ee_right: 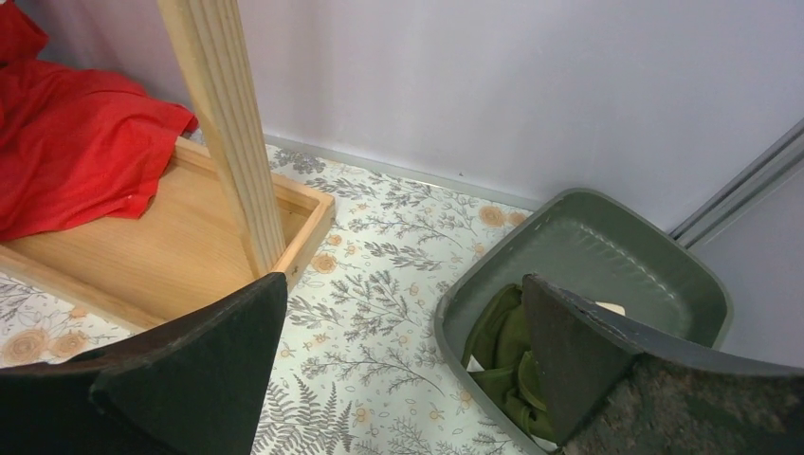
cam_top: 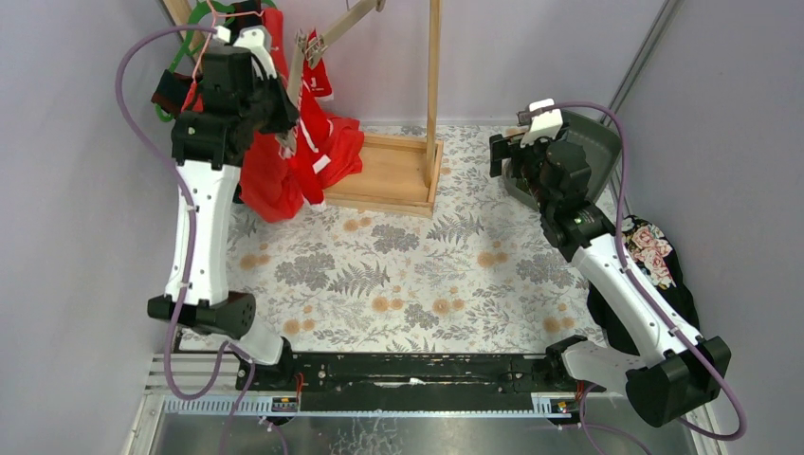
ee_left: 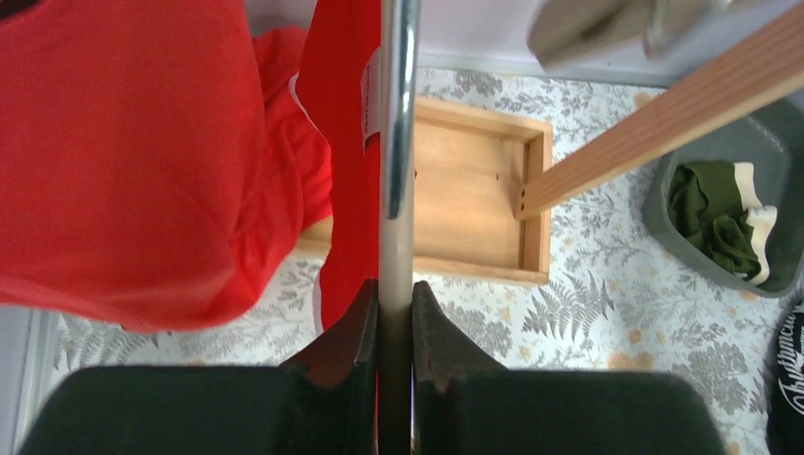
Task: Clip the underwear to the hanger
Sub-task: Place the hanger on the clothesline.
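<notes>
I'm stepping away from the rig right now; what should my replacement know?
Left gripper: shut on the beige hanger, with the red briefs hanging right beside it; whether they are clipped is unclear.
Right gripper: open, empty, over the grey bin.
Olive briefs: lying in that bin, untouched.
Left to do: confirm the red pair's clip, then pick up the olive pair and clip it to the hanger.

Wooden stand (cam_top: 393, 175), grey bin (cam_top: 608, 142) (both on floral tablecloth (cam_top: 398, 270)).
</notes>
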Controlling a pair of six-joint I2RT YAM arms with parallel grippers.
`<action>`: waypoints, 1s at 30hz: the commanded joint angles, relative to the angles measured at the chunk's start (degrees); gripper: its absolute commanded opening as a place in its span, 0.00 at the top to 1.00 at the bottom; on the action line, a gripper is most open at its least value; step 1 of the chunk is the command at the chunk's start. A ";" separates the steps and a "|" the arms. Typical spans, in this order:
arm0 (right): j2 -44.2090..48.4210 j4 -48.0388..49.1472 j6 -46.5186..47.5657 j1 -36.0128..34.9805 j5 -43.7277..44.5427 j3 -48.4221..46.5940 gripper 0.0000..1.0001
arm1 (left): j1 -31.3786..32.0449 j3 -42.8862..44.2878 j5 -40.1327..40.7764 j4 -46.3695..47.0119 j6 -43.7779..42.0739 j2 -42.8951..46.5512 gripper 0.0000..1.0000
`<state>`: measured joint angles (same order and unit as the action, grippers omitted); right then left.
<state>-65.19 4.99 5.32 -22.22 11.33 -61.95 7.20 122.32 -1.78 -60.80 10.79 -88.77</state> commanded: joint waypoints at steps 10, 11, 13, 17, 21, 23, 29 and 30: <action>1.54 2.31 -2.20 0.20 -4.62 0.84 0.01 | -5.45 8.83 -9.95 15.99 -8.13 -9.90 1.00; 1.41 2.26 -2.10 0.24 -4.56 0.82 0.01 | -5.51 10.23 -9.44 16.72 -7.84 -10.78 1.00; 1.15 2.19 -2.05 0.22 -4.61 0.69 0.01 | -5.46 11.86 -8.86 18.75 -7.24 -12.17 1.00; 0.66 1.91 -2.23 0.24 -5.42 0.50 0.00 | -5.47 13.21 -7.70 23.54 -5.69 -13.65 1.00; 0.97 2.15 -2.49 0.23 -7.25 0.53 0.01 | -5.50 13.40 -7.26 28.58 -3.68 -14.88 1.00; 1.55 2.58 -2.67 0.18 -7.87 0.84 0.01 | -5.51 14.12 -6.81 30.29 -3.13 -15.84 1.00; 3.19 3.40 -3.25 0.19 -9.82 1.66 0.02 | -5.57 16.54 -7.32 34.90 -1.79 -19.20 1.00; 3.34 3.36 -3.40 0.16 -10.39 1.64 0.02 | -5.48 17.73 -7.33 35.07 -1.70 -19.98 1.00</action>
<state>-64.12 5.21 3.09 -22.17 3.51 -60.03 2.13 135.96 -9.61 -34.92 7.79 -106.63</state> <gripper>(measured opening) 0.984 0.078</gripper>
